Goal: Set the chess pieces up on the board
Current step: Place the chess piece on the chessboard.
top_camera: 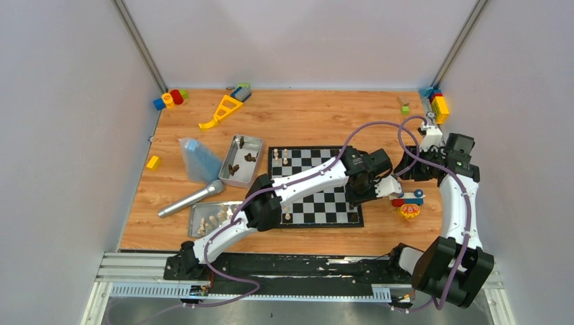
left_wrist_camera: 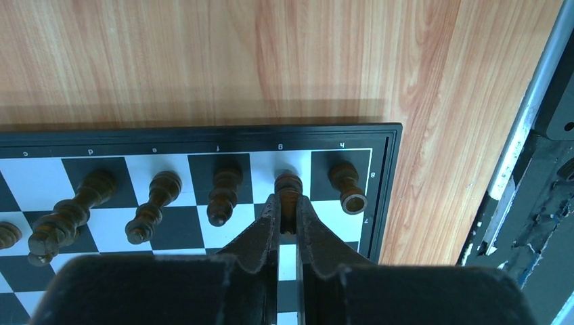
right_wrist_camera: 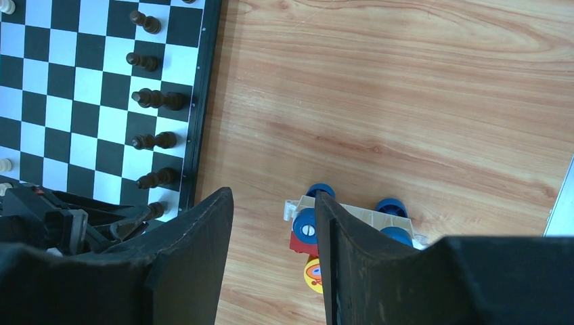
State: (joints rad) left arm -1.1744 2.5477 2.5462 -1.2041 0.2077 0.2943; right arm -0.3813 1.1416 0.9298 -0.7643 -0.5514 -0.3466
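Observation:
The checkered board [top_camera: 308, 154] lies mid-table. My left gripper [left_wrist_camera: 289, 203] is shut on a dark brown chess piece [left_wrist_camera: 288, 183] standing on a white square in the board's edge row [left_wrist_camera: 203, 134]. Other dark pieces [left_wrist_camera: 225, 193] stand beside it, one [left_wrist_camera: 346, 186] in the corner. In the top view this gripper [top_camera: 359, 188] is over the board's right side. Cream pieces [top_camera: 281, 157] stand at the board's far left. My right gripper [right_wrist_camera: 273, 203] is open and empty over bare wood, right of the board [right_wrist_camera: 203, 88]. It also shows in the top view [top_camera: 399, 184].
A metal tray [top_camera: 241, 160] with dark pieces and another [top_camera: 203, 211] with cream pieces sit left of the board. A microphone [top_camera: 193, 198] and blue bag [top_camera: 198, 159] lie there too. A toy car [right_wrist_camera: 352, 220] sits under my right gripper. Toy blocks [top_camera: 438, 105] fill the far corners.

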